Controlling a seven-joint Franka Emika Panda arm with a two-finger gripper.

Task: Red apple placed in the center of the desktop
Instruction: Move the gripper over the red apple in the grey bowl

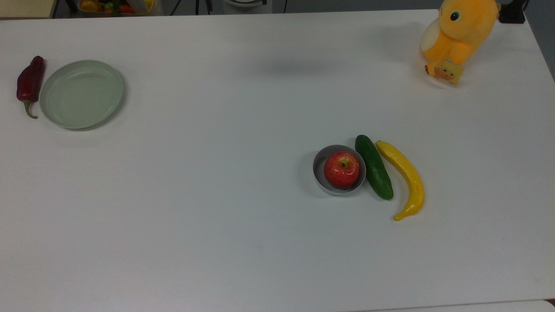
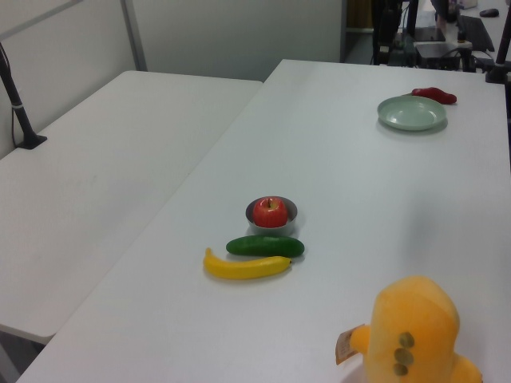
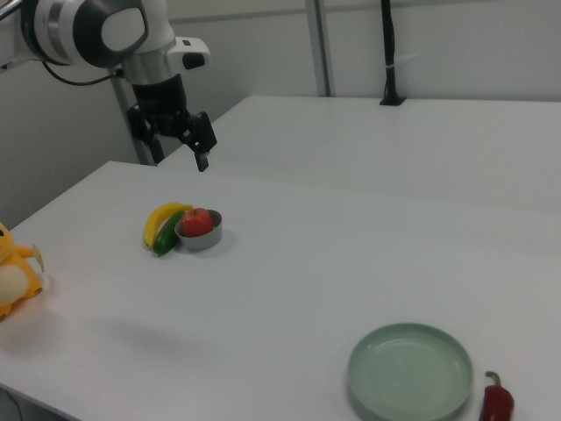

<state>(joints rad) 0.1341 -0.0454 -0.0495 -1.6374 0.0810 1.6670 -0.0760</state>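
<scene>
The red apple (image 1: 341,169) sits stem up inside a small grey bowl (image 1: 318,171), right of the middle of the white desktop (image 1: 225,195). The left view has the apple (image 2: 271,211) at mid-table, and in the right view the apple (image 3: 197,220) lies toward the right view's left. My gripper (image 3: 180,151) hangs open and holds nothing, well above the desktop, up and slightly to the right view's left of the apple.
A green cucumber (image 1: 373,172) and a yellow banana (image 1: 405,177) lie against the bowl's right side in the top view. A pale green plate (image 1: 81,94) and a dark-red chili (image 1: 30,82) lie far left. An orange plush toy (image 1: 459,34) stands at the top right corner.
</scene>
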